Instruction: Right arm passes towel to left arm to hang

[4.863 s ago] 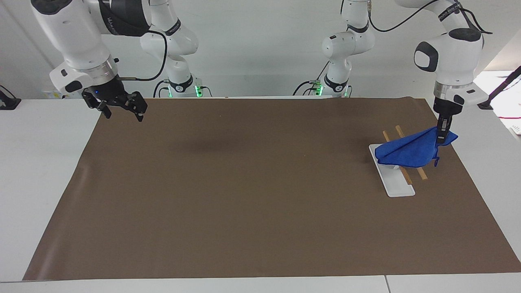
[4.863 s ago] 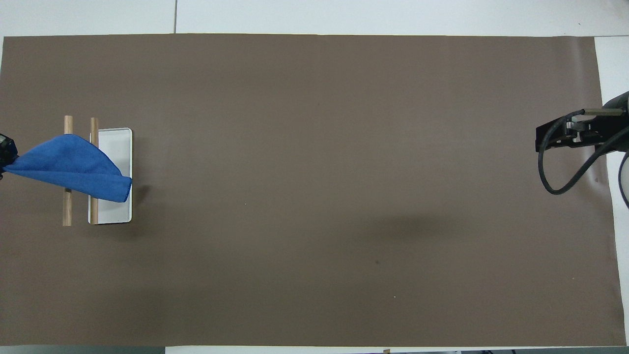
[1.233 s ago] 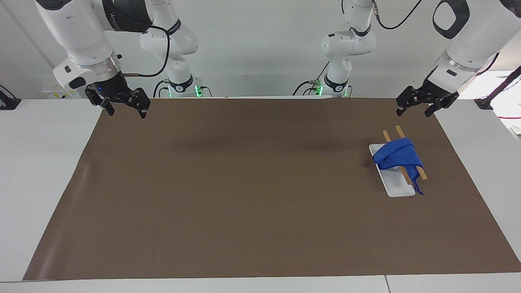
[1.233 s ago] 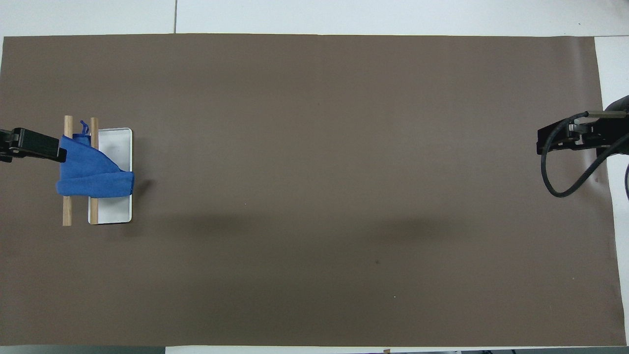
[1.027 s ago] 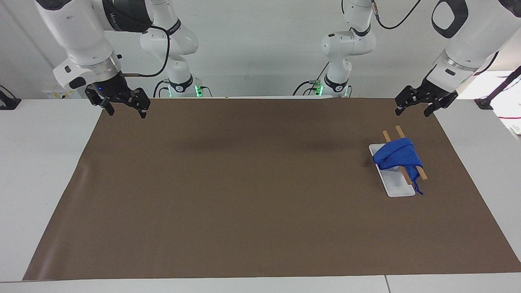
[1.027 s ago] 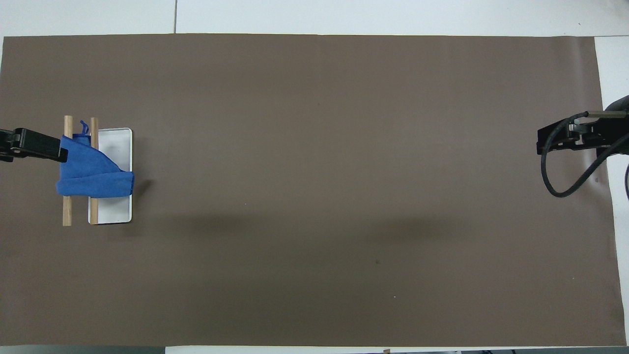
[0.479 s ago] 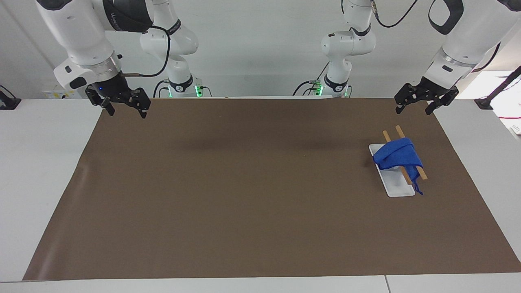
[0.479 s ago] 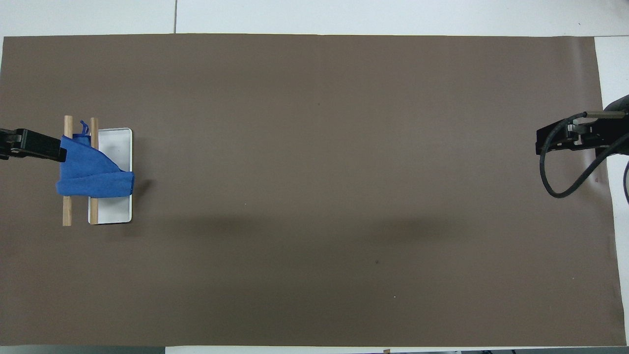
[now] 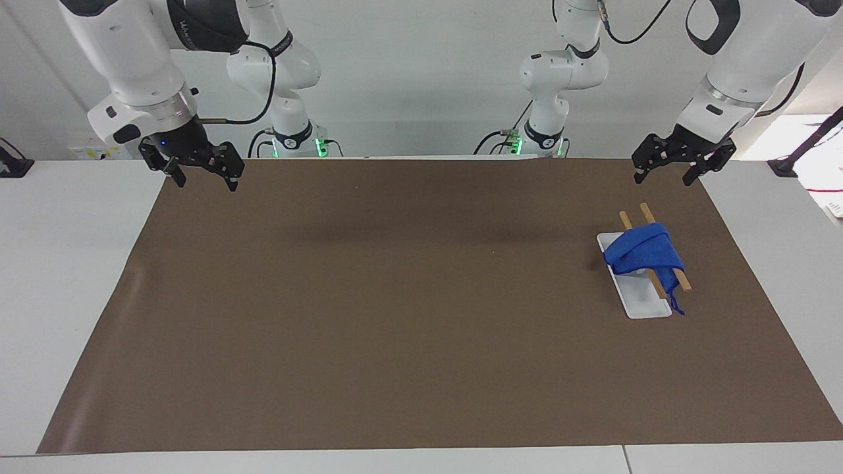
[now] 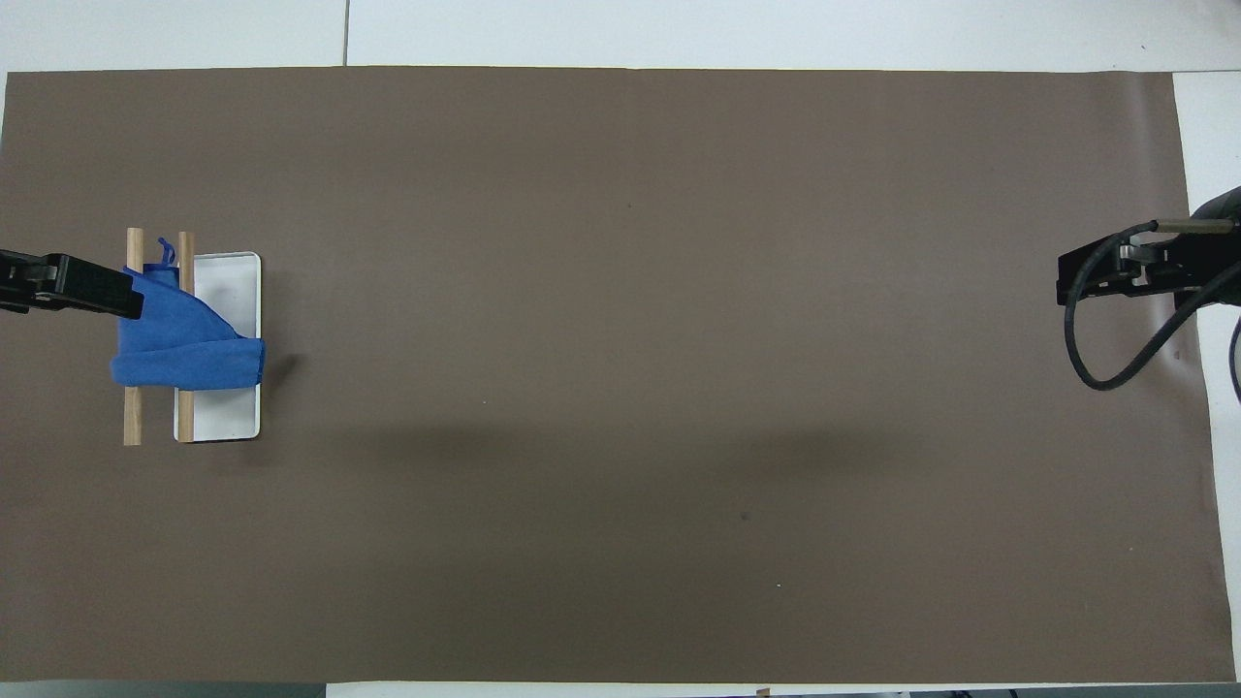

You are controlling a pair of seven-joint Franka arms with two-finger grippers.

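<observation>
Blue cloth: the towel you are tracking lies bunched and draped over the rack, at the left arm's end of the table; nothing grips it.
Towel loop: you see a short loop hanging off the rails' end farther from the robots.
Rack: two wooden rails side by side, raised over a white tray; the towel covers their middle and both ends stick out.
Tray: flat on the brown mat; one towel fold overhangs its edge.
Left gripper: up in the air over the rack, well apart from the towel; fingers spread wide, holding and touching nothing.
Right gripper: up over the mat at the right arm's end, blue light lit; fingers spread apart, holding nothing; this arm waits.
Mat: brown sheet covering most of the white table; you will find only rack, tray and towel on it.
</observation>
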